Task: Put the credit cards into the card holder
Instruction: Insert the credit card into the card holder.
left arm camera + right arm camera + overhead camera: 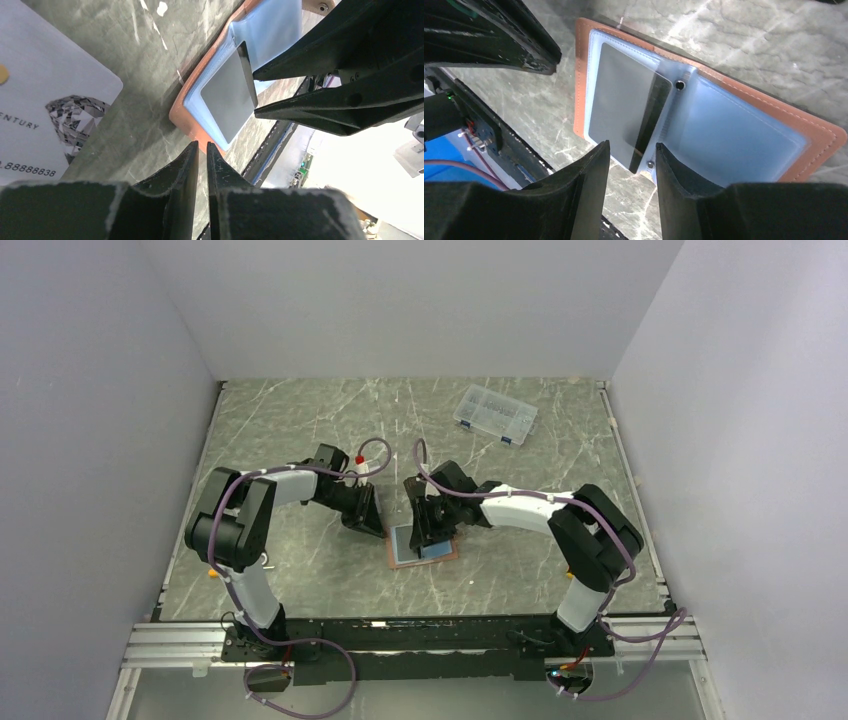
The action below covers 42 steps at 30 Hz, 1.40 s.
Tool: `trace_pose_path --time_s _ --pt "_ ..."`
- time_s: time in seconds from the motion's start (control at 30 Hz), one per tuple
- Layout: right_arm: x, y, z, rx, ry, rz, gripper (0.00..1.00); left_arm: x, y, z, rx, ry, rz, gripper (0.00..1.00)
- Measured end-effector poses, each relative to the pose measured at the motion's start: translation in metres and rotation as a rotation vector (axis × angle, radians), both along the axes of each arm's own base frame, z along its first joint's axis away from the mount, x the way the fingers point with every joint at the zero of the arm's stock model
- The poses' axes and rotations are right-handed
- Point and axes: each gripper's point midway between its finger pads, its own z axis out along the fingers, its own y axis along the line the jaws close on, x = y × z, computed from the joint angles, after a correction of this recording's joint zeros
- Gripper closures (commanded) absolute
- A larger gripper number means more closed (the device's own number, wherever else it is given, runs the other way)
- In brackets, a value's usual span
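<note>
Right gripper: jaws set part-open, nothing seen gripped.
Left gripper: closed to a thin slit, nothing between.
Striped credit card: found directly under the right fingertips, partly tucked in a pocket.
Card holder: laid open flat below the right gripper.
Silver credit card: flat on the table, left of the left fingers.
Handling: cards judged light, stiff and slick; best pinched at an exposed edge.

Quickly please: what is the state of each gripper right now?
Left gripper: almost shut, holding nothing.
Right gripper: open above the tan-brown leather card holder, holding nothing.
</note>
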Motion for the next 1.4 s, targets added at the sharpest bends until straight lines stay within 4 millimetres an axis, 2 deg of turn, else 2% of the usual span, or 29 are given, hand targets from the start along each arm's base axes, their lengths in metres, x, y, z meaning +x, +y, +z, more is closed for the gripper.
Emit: trace_pose_path --time_s 0.2,0.37,0.5,0.63,0.67,0.73,0.87,1.17,1.4 --pt "-0.004 -0.006 -0.005 -0.041 -0.008 -0.004 0.58 0.009 0.001 0.000 0.025 -0.058 -0.034 0.83" --pt "-0.016 -0.003 -0.008 -0.048 -0.002 0.016 0.62 0.004 0.000 -0.005 0.057 -0.092 -0.085 0.83" --pt "-0.006 -0.010 0.000 -0.040 -0.014 -0.016 0.75 -0.001 0.000 -0.010 0.081 -0.111 -0.124 0.83" --pt "0.019 -0.022 0.016 -0.019 -0.050 -0.084 0.99 -0.003 0.002 -0.014 0.090 -0.114 -0.145 0.84" --pt "0.026 -0.025 0.020 -0.018 -0.063 -0.102 1.00 -0.004 0.002 -0.015 0.093 -0.114 -0.147 0.84" --pt "0.033 -0.025 0.023 -0.017 -0.079 -0.117 1.00 -0.004 0.003 -0.015 0.095 -0.114 -0.149 0.84" --pt "0.032 -0.023 0.021 -0.025 -0.082 -0.116 1.00 -0.004 0.003 -0.015 0.095 -0.117 -0.152 0.84" --pt "0.016 -0.015 -0.001 -0.075 -0.045 -0.085 1.00 -0.004 0.003 -0.015 0.095 -0.119 -0.153 0.85" --pt "0.014 -0.016 -0.016 -0.109 -0.025 -0.089 1.00 -0.004 0.003 -0.015 0.095 -0.120 -0.153 0.86"
